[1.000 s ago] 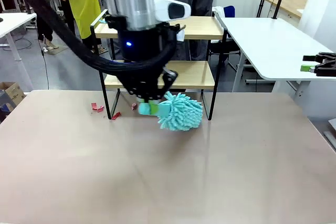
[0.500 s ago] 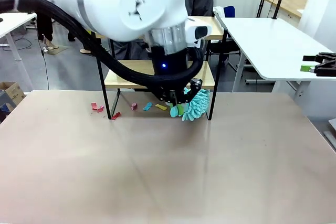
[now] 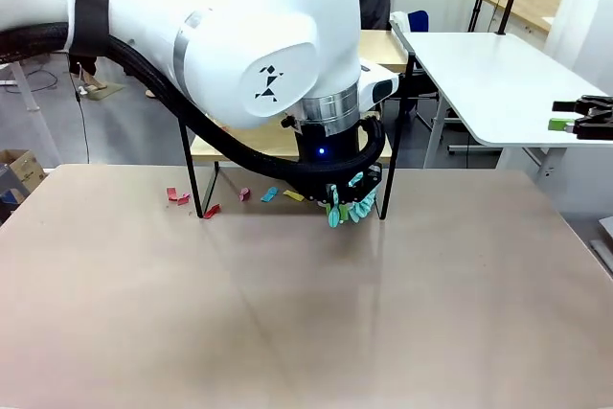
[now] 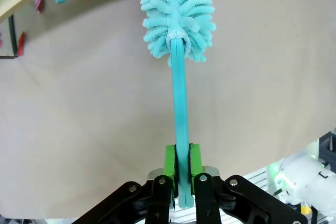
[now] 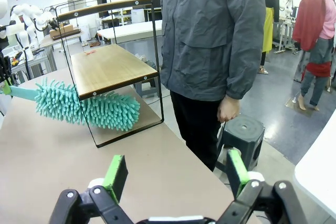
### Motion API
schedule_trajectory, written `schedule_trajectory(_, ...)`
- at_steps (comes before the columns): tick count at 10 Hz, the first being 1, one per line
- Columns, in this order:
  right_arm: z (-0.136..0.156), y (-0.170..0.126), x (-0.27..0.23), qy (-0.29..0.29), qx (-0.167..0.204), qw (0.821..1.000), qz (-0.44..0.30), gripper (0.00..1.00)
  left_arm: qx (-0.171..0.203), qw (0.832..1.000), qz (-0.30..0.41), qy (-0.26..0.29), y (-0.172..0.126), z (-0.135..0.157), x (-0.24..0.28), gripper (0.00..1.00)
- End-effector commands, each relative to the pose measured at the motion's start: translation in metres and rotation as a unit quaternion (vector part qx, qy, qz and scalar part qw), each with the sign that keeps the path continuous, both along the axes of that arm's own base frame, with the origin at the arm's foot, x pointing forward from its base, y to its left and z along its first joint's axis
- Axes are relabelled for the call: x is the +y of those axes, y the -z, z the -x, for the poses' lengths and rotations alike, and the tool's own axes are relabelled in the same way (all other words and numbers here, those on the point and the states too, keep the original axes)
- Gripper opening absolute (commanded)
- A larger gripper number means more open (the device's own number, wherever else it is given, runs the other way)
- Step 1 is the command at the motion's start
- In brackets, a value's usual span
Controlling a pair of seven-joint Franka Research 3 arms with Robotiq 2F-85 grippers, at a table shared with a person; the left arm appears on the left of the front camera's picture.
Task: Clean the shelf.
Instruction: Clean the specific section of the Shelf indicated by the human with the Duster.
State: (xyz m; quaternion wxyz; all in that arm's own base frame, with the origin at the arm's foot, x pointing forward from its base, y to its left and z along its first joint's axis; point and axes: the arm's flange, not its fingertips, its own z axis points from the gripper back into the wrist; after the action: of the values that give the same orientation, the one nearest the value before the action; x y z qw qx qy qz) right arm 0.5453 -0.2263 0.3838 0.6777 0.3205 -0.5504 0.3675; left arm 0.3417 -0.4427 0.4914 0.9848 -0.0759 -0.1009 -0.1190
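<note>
Left wrist view: my left pincer [image 4: 182, 157] clenches a fluffy turquoise duster [image 4: 178, 14] beneath the black-framed wooden shelf [image 5: 107, 69]; right pincer [image 5: 176, 171] released.

The left arm has swung rightward along the front of the shelf [image 3: 381, 49], carrying the left gripper [image 3: 342, 206] from the rack's left-centre toward its right front leg. The teal duster [image 3: 358, 209], a second ago fluffy and in the open before the lower board, now peeks out as a few strands beside the wrist, pushed beneath that board. Blue and yellow paper scraps [image 3: 271, 194], then hidden behind the gripper, lie uncovered.
</note>
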Motion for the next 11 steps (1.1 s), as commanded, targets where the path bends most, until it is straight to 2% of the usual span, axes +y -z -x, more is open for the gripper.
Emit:
schedule_trajectory(1, 0.000, -0.003, 0.003, -0.002, -0.003, 1.000, 0.000, 1.00, -0.003, 1.000, 0.000, 0.007, -0.009, 0.000, 0.004, 0.13)
schedule_trajectory(2, 0.000, -0.003, 0.003, -0.002, -0.003, 1.000, 0.000, 1.00, 0.000, 1.000, 0.000, 0.000, 0.000, 0.000, 0.000, 0.13)
schedule_trajectory(4, 0.000, -0.003, 0.003, -0.002, -0.003, 1.000, 0.000, 1.00, -0.041, 0.998, -0.003, -0.050, 0.016, 0.015, -0.024, 0.13)
schedule_trajectory(7, 0.000, -0.003, 0.003, -0.002, -0.003, 1.000, 0.000, 1.00, -0.078, 0.992, 0.008, -0.099, 0.036, 0.034, -0.043, 0.13)
schedule_trajectory(11, 0.000, -0.003, 0.003, -0.002, -0.003, 1.000, 0.000, 1.00, -0.115, 0.985, 0.029, -0.126, 0.076, 0.030, -0.071, 0.13)
